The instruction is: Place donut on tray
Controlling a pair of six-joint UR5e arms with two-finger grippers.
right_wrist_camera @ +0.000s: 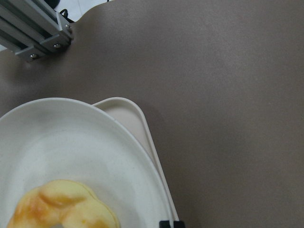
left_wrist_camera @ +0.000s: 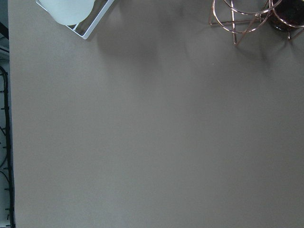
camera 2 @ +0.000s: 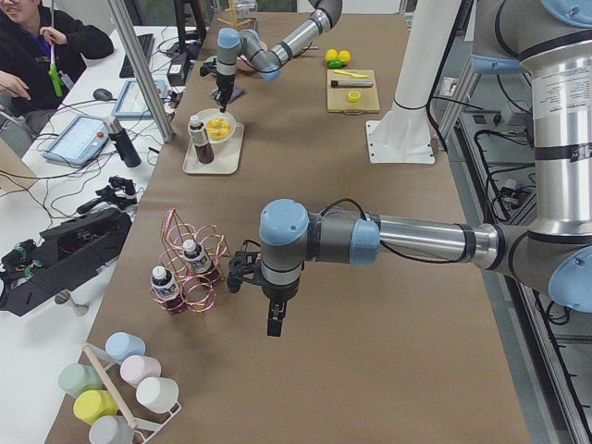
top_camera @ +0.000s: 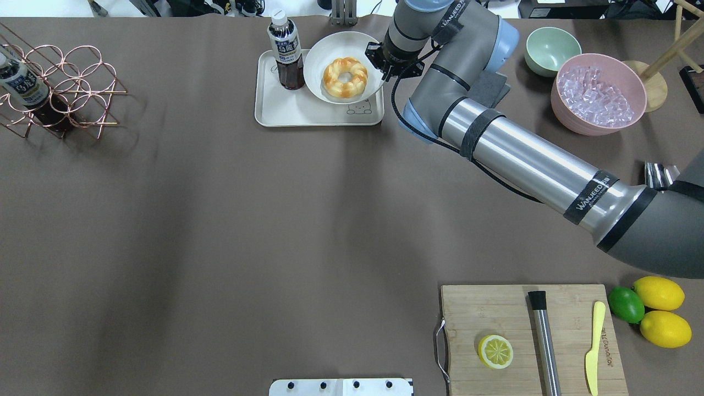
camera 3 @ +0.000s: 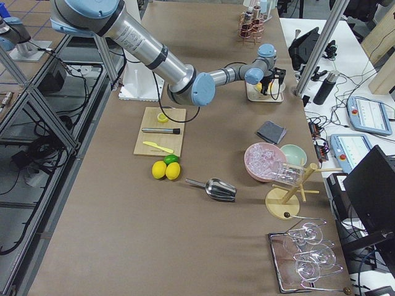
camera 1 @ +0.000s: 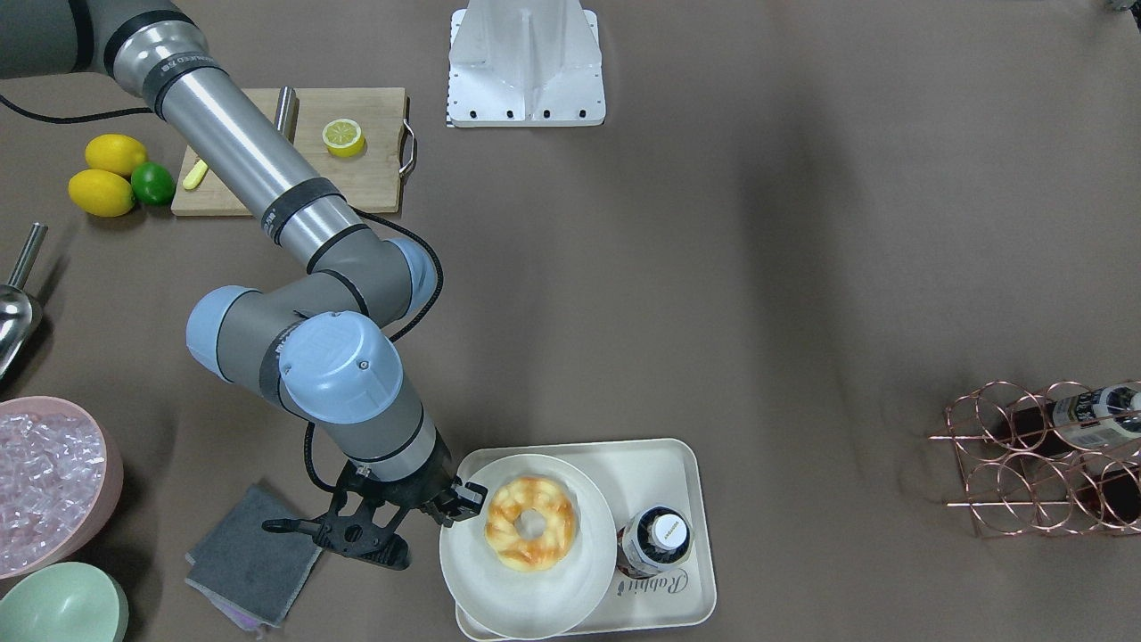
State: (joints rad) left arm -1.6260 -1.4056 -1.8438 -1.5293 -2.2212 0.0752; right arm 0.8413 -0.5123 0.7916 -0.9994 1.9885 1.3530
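The donut (camera 1: 530,523), golden-yellow with orange streaks, lies in a round off-white plate (camera 1: 499,588). The plate rests on the cream tray (camera 1: 677,464) and overhangs its edge. My right gripper (camera 1: 459,506) is at the plate's rim beside the donut, shut on the rim. The overhead view shows the same: donut (top_camera: 345,77), plate (top_camera: 330,44), tray (top_camera: 308,115), right gripper (top_camera: 385,65). The right wrist view shows the donut (right_wrist_camera: 61,209), the plate (right_wrist_camera: 71,142) and a tray corner (right_wrist_camera: 128,111). My left gripper (camera 2: 275,324) hangs over bare table; I cannot tell if it is open.
A dark drink bottle (camera 1: 655,539) stands on the tray next to the plate. A grey cloth (camera 1: 254,553), a pink bowl of ice (camera 1: 53,481) and a green bowl (camera 1: 58,606) lie beside the right arm. A copper wine rack (camera 1: 1043,455) stands further along the table.
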